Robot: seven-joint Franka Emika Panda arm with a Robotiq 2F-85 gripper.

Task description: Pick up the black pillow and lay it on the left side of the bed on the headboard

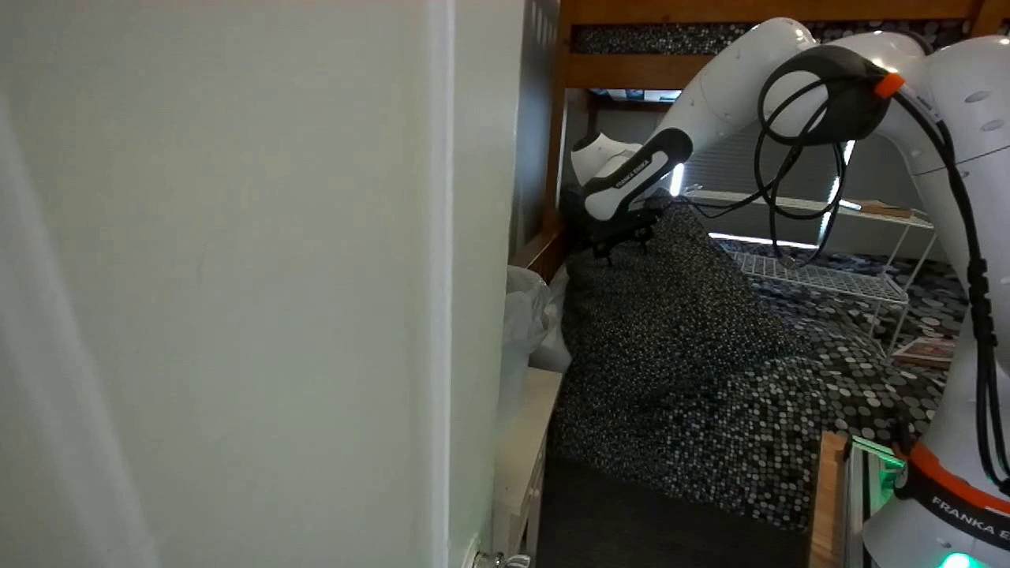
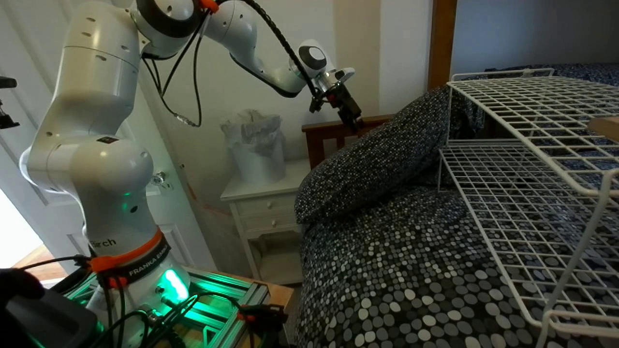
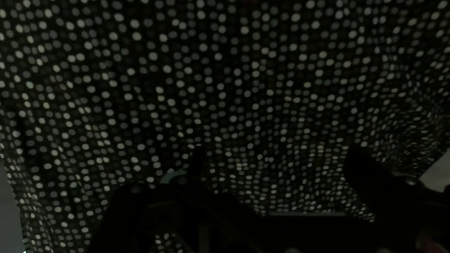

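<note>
The black pillow [image 1: 671, 315] with fine white speckles lies tilted on the bed [image 1: 868, 386] at the headboard end. In an exterior view the pillow [image 2: 372, 162] slopes up toward the wire rack, in front of the brown wooden headboard [image 2: 316, 145]. The bed [image 2: 387, 285] has a dark cover with larger grey dots. My gripper [image 1: 625, 248] is over the pillow's upper part, also seen in an exterior view [image 2: 357, 124]. In the dark wrist view the gripper [image 3: 276, 151] has its fingers wide apart, with pillow fabric [image 3: 225, 84] filling the view. Whether the fingertips touch it is unclear.
A white wire rack [image 2: 522, 193] stands on the bed beside the pillow. A white nightstand [image 2: 263, 203] with a lined bin [image 2: 256, 150] is beside the headboard. The wooden upper bunk rail [image 1: 639, 71] is overhead. A white door [image 1: 237, 276] fills much of an exterior view.
</note>
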